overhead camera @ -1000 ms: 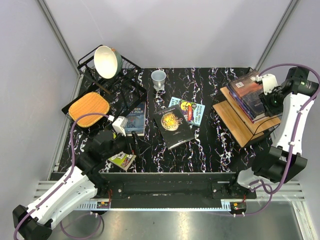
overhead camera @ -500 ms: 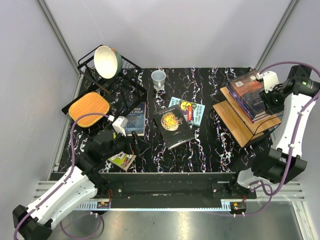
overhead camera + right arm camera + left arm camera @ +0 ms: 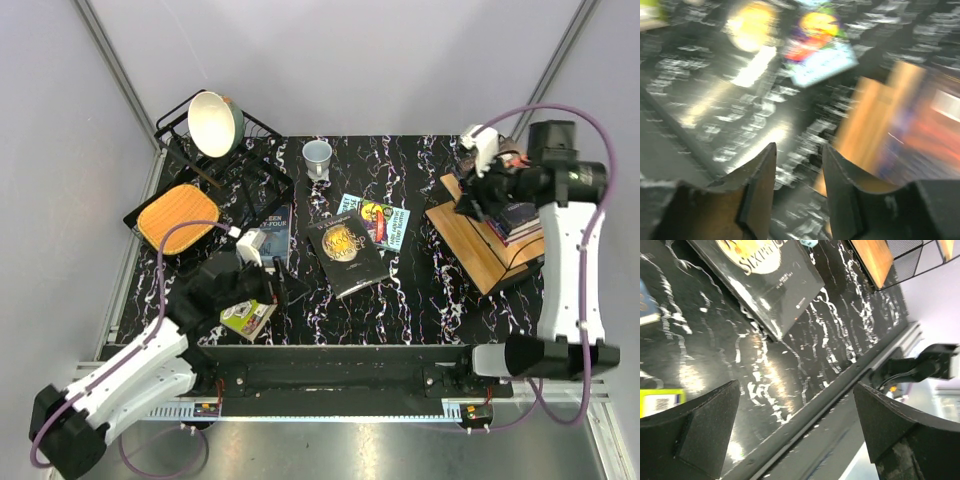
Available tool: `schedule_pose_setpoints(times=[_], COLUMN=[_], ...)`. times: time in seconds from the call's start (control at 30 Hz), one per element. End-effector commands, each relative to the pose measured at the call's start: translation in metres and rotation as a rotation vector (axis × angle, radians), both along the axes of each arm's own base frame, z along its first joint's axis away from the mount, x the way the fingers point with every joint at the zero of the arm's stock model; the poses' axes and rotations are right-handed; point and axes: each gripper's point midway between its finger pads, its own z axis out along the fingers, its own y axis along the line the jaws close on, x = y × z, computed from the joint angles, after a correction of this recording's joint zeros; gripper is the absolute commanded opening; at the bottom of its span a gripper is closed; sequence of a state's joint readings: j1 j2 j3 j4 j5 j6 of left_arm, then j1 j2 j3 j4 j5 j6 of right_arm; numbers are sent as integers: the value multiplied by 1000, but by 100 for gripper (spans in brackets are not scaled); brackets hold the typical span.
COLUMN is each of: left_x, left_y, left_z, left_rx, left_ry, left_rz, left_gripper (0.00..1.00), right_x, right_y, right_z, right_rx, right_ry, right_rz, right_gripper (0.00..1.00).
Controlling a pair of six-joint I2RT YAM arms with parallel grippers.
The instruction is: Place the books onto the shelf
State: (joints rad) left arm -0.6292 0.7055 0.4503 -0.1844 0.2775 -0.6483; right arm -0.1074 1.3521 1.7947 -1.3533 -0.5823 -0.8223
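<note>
Left gripper (image 3: pixel 262 292): hung spread wide and empty at the near left.
Lime green paperback (image 3: pixel 245 318): lay flat just beneath it; probably best slid to the near edge, then pinched by its spine.
Black paperback with gold disc (image 3: pixel 345 255): lay mid-table, well apart.
Two-tier wooden shelf (image 3: pixel 478 255): stood right, stacked paperbacks (image 3: pixel 515 215) on top.
Right gripper (image 3: pixel 799 150): hovered there, jaws apart, nothing between.

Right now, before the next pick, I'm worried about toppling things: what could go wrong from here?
The lime green book lies at the near edge of the table, beside the open left gripper; a sloppy approach may push it off. The right gripper hangs close to the uneven book stack on the shelf; a swing could knock it down.
</note>
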Motion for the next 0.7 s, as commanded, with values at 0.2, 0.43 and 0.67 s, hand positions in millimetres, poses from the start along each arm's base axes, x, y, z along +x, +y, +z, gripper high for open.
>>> schedule_pose_setpoints(times=[0.2, 0.43, 0.67], left_x=[52, 98, 138], left_y=[-44, -51, -61], left_z=[6, -49, -77], left_rx=[-231, -113, -31], left_ry=[130, 191, 215], left_rz=[128, 265, 312], left_gripper=[99, 99, 99], right_x=[10, 76, 85], right_y=[139, 160, 148], right_z=[-118, -195, -252], right_rx=[389, 436, 370], right_ry=[401, 385, 437], right_rz=[120, -272, -398], right_gripper=[77, 88, 88])
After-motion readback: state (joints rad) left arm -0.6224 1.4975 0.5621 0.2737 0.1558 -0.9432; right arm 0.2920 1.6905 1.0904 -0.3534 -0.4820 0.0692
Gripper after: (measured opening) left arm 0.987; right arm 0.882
